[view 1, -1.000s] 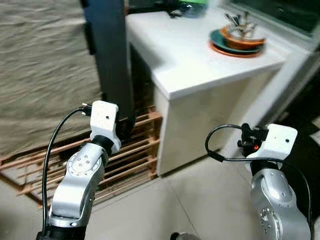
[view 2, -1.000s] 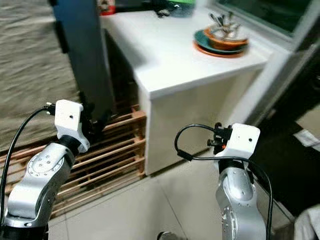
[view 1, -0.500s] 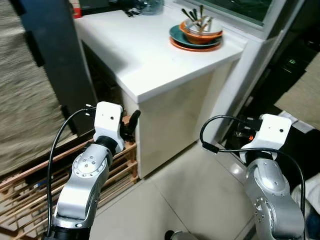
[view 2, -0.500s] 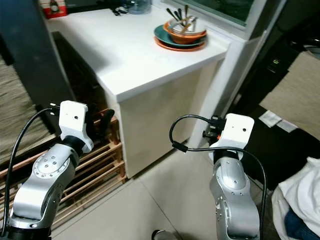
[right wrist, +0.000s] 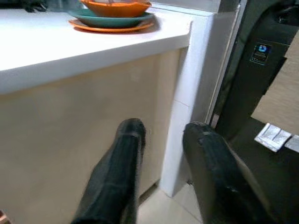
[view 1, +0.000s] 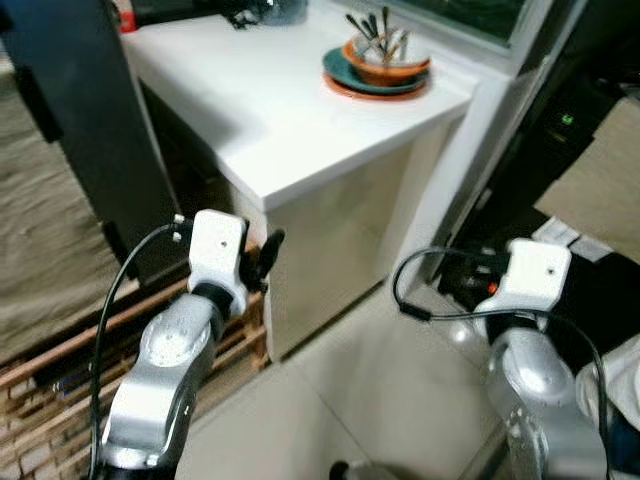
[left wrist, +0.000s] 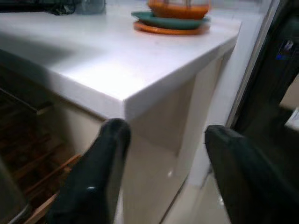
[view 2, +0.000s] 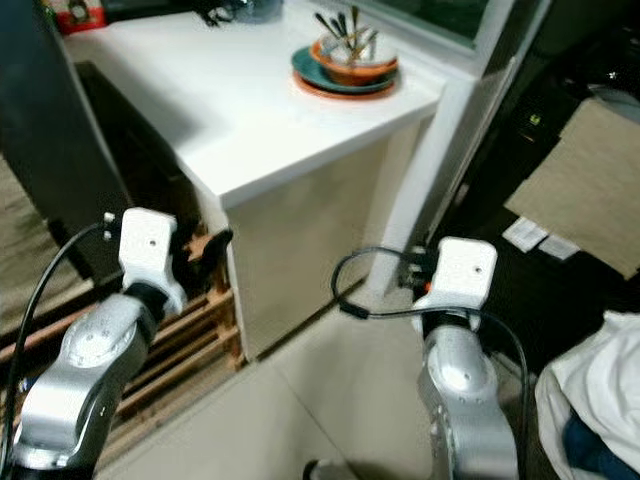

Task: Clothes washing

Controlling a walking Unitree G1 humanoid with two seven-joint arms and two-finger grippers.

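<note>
Clothes, a white and blue heap (view 2: 590,395), lie at 4 o'clock, beyond the right arm. Both silver arms are raised in front of a white worktop (view 1: 270,110). At its 1 o'clock corner stand 2 stacked plates, orange under teal (view 1: 375,80), carrying an orange bowl with dark utensils (view 1: 385,55). The left tool (left wrist: 163,154) has its 2 black fingers spread wide, empty, near the worktop's corner. The right tool (right wrist: 161,161) is likewise parted, empty. A wooden slatted pallet (view 1: 60,390) lies at 8 o'clock.
</note>
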